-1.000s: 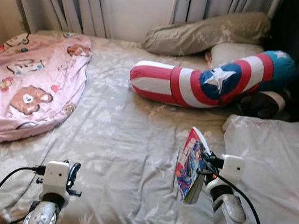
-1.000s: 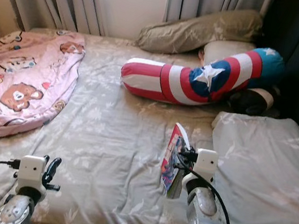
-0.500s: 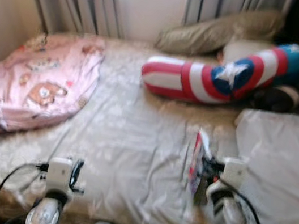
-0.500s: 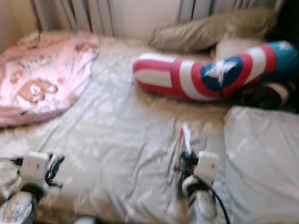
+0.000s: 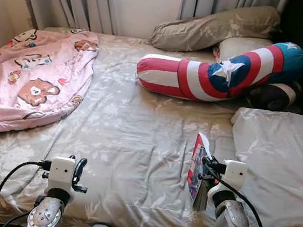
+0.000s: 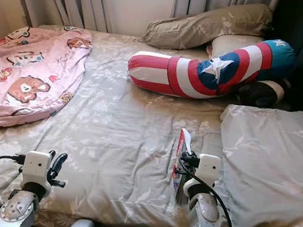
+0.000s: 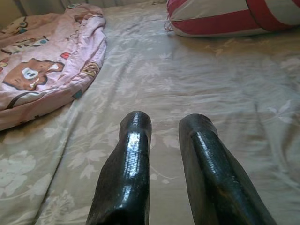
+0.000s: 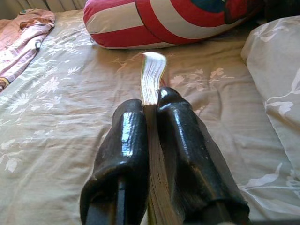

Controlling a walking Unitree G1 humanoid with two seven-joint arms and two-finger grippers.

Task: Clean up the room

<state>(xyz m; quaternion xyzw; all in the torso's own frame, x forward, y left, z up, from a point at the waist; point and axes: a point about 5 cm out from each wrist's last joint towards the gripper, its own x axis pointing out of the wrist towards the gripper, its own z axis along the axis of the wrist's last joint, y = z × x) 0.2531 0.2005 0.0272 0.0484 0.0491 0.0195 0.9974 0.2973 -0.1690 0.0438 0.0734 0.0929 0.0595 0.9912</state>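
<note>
Two grippers over the bed [image 5: 135, 140]: pink blanket [image 5: 26, 78] far left; left gripper [image 7: 164, 140] empty, fingers slightly apart, near the bed's front edge. Right gripper [image 8: 149, 117] clamped on a book [image 5: 196, 167], held upright on edge above the sheet; pillow [image 5: 284, 153] just right; striped bolster [image 5: 216, 75] behind.

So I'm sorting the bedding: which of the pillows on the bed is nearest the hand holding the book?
The flat grey-beige pillow just beside the right hand and its book; the others lie up by the curtains.

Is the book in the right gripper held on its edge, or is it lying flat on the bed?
On its edge: the right gripper pinches the book, its covers standing vertical above the bed sheet.
</note>
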